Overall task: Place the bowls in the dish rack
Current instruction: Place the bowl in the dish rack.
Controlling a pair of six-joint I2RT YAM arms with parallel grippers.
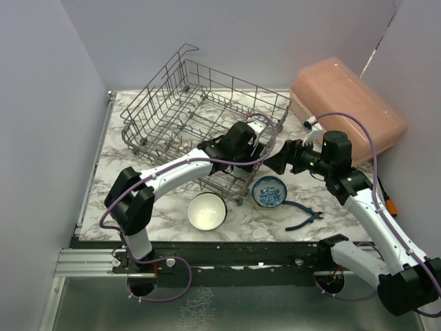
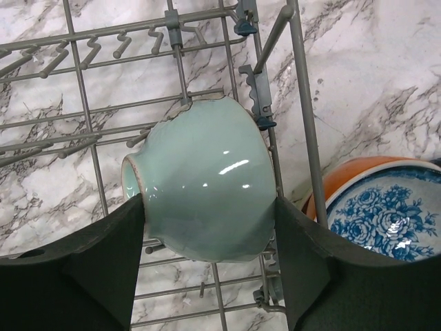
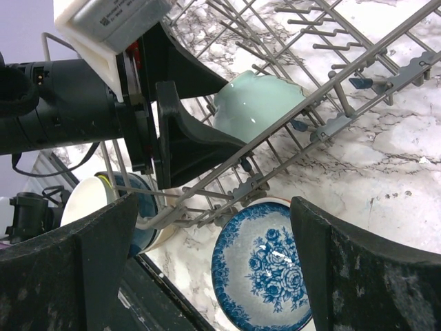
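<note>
Nearest, a white bowl sits on the table beside a blue bowl. The right gripper hangs wide open over the blue bowl, likely to take it. Beyond, the left gripper clamps a mint bowl on its side inside the rack, probably to seat it among the tines.
</note>
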